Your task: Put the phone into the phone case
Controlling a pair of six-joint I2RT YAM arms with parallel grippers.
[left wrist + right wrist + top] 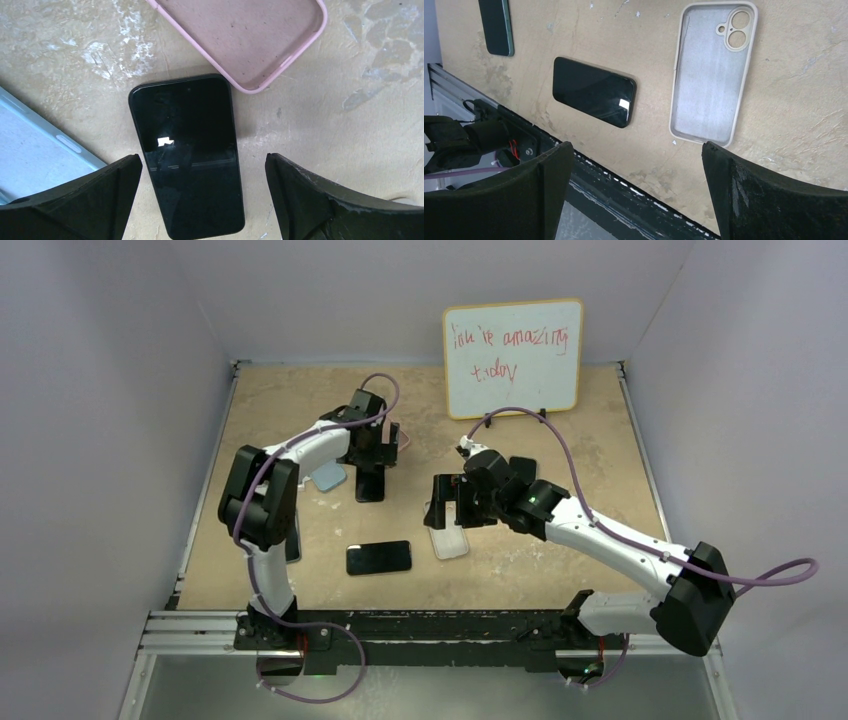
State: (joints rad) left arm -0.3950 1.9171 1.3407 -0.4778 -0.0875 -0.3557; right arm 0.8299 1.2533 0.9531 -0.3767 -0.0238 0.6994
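Under my left gripper (202, 160) a black phone (187, 155) lies face up on the table; the jaws stand open on either side of it without touching. An empty pink case (250, 35) lies just beyond the phone, and a light blue case (35, 145) is at its left. My right gripper (636, 147) is open and empty, hovering near an empty white case (711, 70). A second black phone (593, 91) lies left of that case. From above, the left gripper (372, 452) and right gripper (450, 502) face each other at mid-table.
A dark green phone (496, 25) lies near the left arm's base. Another black phone (522, 468) sits behind the right arm. A whiteboard (512, 357) with red writing leans on the back wall. The metal rail (200, 625) runs along the table's near edge.
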